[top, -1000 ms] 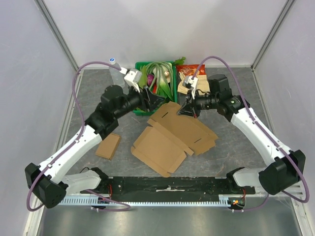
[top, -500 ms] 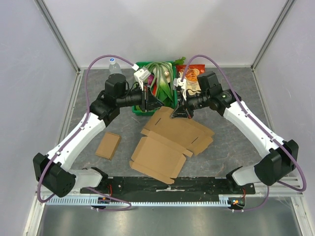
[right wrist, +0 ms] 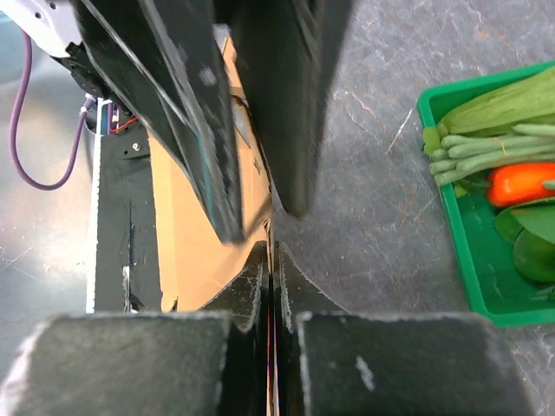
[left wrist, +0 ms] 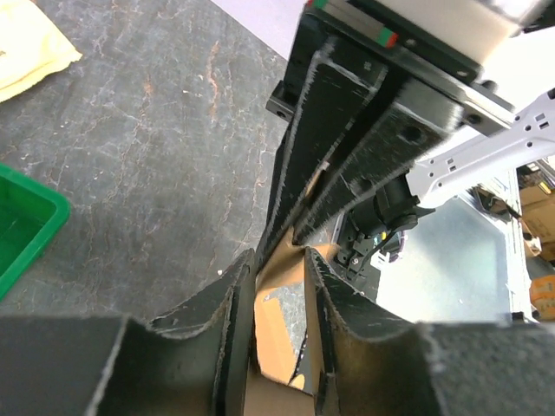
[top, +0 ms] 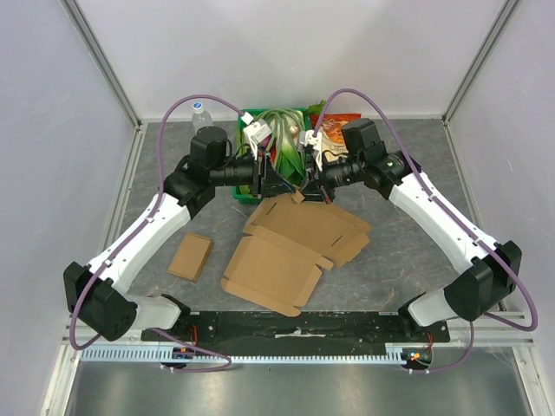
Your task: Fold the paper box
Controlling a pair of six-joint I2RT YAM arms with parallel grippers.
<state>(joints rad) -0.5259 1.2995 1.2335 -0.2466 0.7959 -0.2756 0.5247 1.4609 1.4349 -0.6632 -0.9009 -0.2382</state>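
Okay, so the flat brown cardboard box blank is hanging spread out mid-table above the grey stone-look tabletop, with its far edge just short of the green plastic crate of vegetables. My guess on handling: it's light and thin, stiff across the panels but floppy at the creases. It also looks slick enough to skate away once down on that surface if I shove instead of lift, and easy to crease in the wrong spot. So I'd grab it by the edges and flaps, close to a fold line, never mid-panel.

Pose-wise, both my arms reach forward and bend inward, so the wrists meet nose to nose over that far edge. My right gripper has its pads pressed together and looks pinched on the thin rim of a small flap, which stands up a bit. My left gripper has its fingers apart with cardboard showing in the gap, straddling the edge. I can't tell if either pad actually touches it. It's tight in there, so the fingers could bump.
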